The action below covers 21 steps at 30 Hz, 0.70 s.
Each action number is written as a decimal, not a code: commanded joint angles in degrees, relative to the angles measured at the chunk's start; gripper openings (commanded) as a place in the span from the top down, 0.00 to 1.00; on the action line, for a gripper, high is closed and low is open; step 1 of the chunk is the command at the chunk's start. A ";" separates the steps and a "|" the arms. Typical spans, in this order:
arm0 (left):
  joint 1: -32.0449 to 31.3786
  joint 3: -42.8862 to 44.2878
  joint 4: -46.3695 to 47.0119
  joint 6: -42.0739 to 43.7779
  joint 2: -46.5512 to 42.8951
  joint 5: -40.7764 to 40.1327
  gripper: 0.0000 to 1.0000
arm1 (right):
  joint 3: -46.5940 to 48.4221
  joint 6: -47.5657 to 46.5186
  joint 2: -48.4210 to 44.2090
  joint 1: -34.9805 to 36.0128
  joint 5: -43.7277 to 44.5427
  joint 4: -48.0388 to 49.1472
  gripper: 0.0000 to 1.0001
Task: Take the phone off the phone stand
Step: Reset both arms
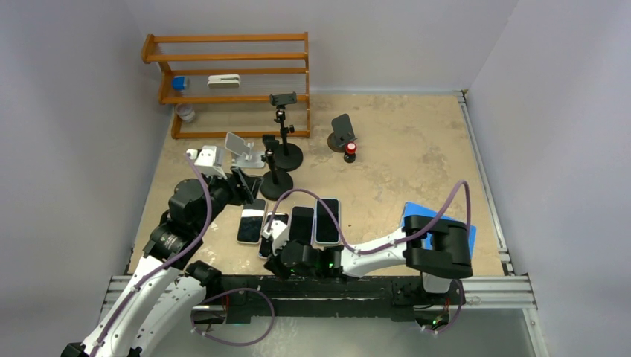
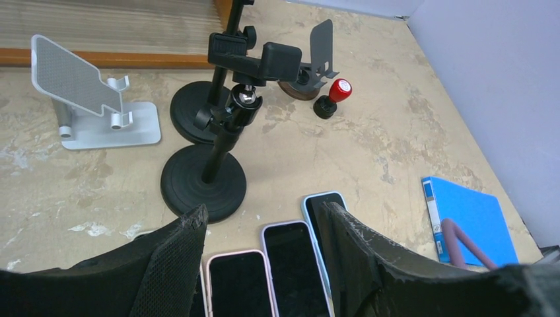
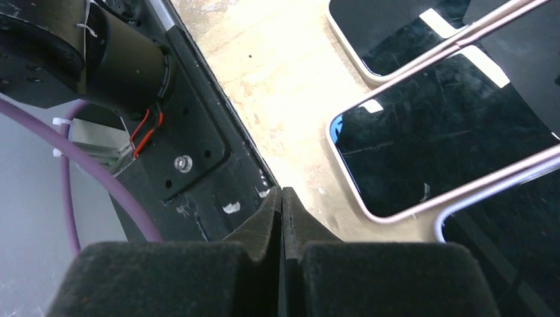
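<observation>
Dark-screened phones (image 1: pixel 327 220) flat in a row; left hand (image 2: pixel 263 212) open, right hand (image 3: pixel 282 206) closed, empty.

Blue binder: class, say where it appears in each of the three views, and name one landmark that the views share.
Top external: the blue binder lies low, right of centre, to the right of the phones.
Left wrist: lower right, lying flat.
Right wrist: not in it.
Shared landmark: the row of phones lying flat, seen in all three views.
</observation>
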 commanded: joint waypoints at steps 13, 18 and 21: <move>-0.13 1.93 0.87 -1.37 -0.80 -3.25 0.36 | 6.32 1.15 9.63 -0.24 0.40 0.99 1.00; -0.13 1.95 1.33 -2.54 -0.54 -3.89 0.31 | 3.43 -0.03 6.03 -0.20 2.26 4.28 1.00; -0.14 1.55 2.25 -6.01 0.09 -6.06 0.24 | -0.63 -0.13 0.50 -0.12 5.62 6.80 1.00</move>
